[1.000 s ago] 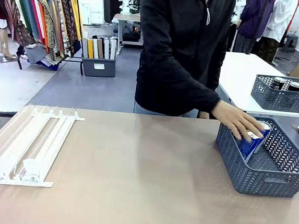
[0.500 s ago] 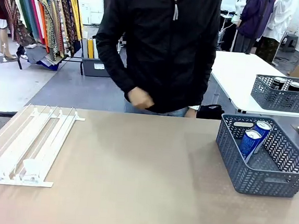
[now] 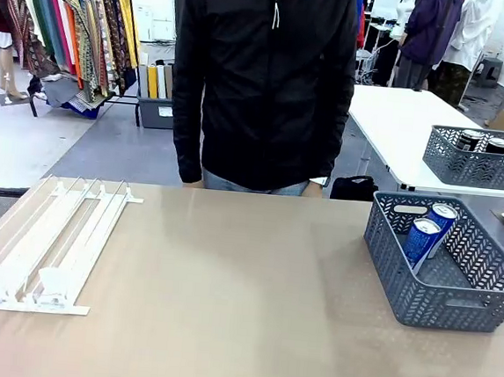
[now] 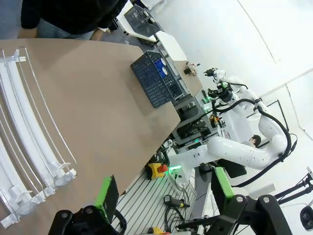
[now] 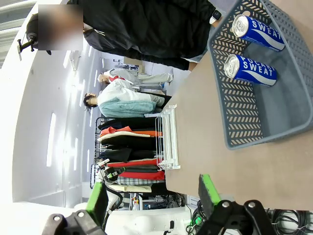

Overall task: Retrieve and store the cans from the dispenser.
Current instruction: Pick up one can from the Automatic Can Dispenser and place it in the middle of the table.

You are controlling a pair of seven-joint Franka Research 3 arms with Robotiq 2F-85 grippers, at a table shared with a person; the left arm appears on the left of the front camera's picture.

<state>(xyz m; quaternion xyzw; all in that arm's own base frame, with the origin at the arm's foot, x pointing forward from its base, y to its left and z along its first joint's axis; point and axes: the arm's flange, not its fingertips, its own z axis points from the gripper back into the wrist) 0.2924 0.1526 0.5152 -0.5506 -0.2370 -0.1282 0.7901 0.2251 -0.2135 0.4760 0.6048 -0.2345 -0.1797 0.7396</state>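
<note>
The dispenser point(image 3: 49, 241), a white sloping rack, lies at the table's left with bare lanes. Two blue cans point(image 3: 422, 241) lean side by side inside the grey basket point(image 3: 440, 304) at the right. In the right wrist view the cans point(image 5: 254, 69) lie in the basket point(image 5: 239, 112), and the dispenser point(image 5: 168, 142) stands farther off. My right gripper point(image 5: 152, 193) is open and holds nothing, well back from the basket. My left gripper point(image 4: 164, 188) is open too, beyond the table edge, with the dispenser point(image 4: 24, 137) to one side and the basket point(image 4: 146, 81) far across.
A person in a black jacket point(image 3: 265, 84) stands at the far edge, arms hanging down. On a white side table at the back right a second grey basket point(image 3: 479, 164) holds black cans. Bare tabletop point(image 3: 235, 284) lies between rack and basket.
The person's hand has left the blue can in the basket and drawn back; the person now stands upright behind the table's middle. Both cans stay in the basket.
</note>
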